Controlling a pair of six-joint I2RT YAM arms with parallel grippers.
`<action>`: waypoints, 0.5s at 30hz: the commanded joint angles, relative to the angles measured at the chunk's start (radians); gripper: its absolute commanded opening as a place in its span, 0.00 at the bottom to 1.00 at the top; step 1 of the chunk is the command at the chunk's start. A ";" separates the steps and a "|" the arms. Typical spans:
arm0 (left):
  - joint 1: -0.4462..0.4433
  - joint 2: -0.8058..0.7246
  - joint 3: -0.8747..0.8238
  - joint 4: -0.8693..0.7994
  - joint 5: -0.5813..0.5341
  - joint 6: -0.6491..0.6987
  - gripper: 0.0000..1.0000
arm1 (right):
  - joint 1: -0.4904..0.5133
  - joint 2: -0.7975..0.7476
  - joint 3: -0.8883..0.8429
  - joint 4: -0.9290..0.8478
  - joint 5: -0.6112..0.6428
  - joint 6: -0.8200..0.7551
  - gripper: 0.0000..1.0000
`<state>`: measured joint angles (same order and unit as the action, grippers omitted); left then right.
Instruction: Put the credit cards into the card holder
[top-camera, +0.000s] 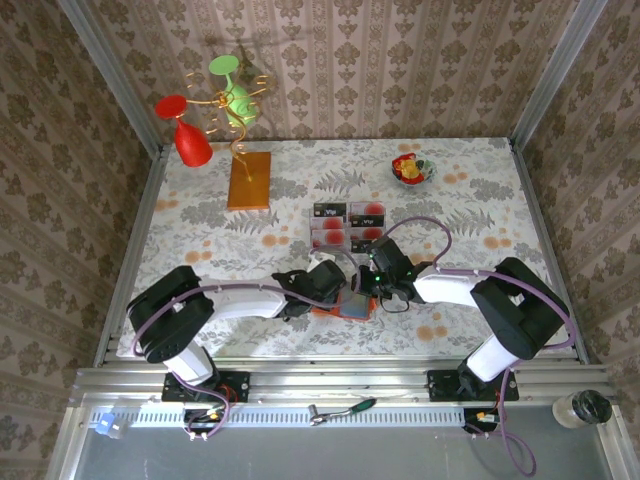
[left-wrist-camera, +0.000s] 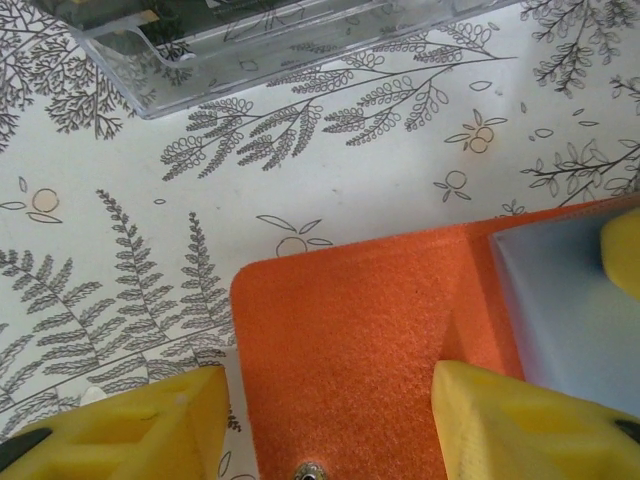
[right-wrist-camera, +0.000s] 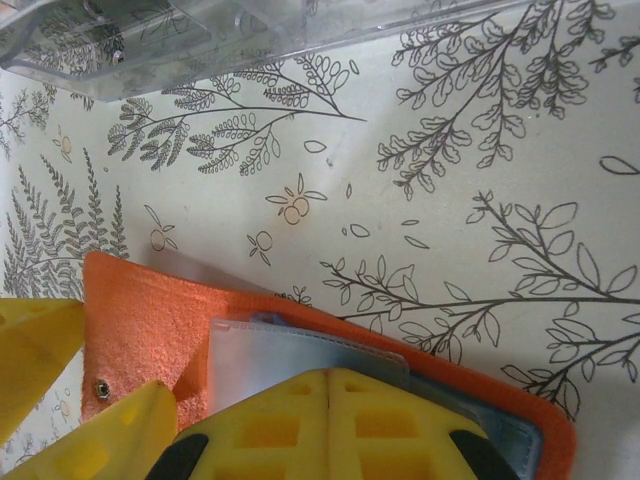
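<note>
**Card holder.** The small flat orange leather-like card holder (left-wrist-camera: 340, 330) lies unfolded on the fern-printed desk (top-camera: 480, 220), between the two grippers. Its grey-blue inside faces up. No card can be seen in it.

**Right gripper.** The right gripper (right-wrist-camera: 330, 400) sits over the grey-blue inside of the card holder. Its yellow fingers meet with no gap between them. A clear pocket sheet runs out from under the fingertips. The views do not settle whether the fingers pinch that sheet or only press down on it.

**Left gripper.** The left gripper (left-wrist-camera: 330, 410) is partly open and carries nothing. It stands over the orange flap of the card holder. One finger is above the flap and the other is above the desk just beside the flap's edge.

**Credit cards.** The red-and-white credit cards (top-camera: 345, 232) with black bands lie beyond the card holder, on its far side. They rest in a clear plastic compartment tray (left-wrist-camera: 200, 75), and none has been lifted.

**Step in hand.** Judged from this layout, the card holder is being spread open and held steady. Card transfer has not begun.

**Next move.**
1. One gripper should keep the pocket open and the card holder pinned.
2. The free left gripper should move over the card holder and close on its pocket.
3. The right gripper should take a single card by its edge and line it up with the pocket mouth.
</note>
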<state>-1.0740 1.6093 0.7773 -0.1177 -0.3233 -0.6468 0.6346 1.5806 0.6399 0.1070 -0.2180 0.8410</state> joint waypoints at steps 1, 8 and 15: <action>-0.010 -0.035 -0.034 0.082 0.031 0.024 0.58 | -0.001 0.029 -0.016 -0.004 -0.017 0.019 0.00; -0.014 -0.041 -0.067 0.149 0.050 0.041 0.61 | 0.000 0.032 -0.023 0.003 -0.018 0.026 0.00; -0.017 -0.040 -0.085 0.196 0.053 0.060 0.63 | 0.002 0.035 -0.024 0.009 -0.020 0.029 0.00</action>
<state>-1.0813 1.5921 0.7082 0.0433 -0.2802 -0.6121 0.6346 1.5890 0.6373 0.1295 -0.2214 0.8600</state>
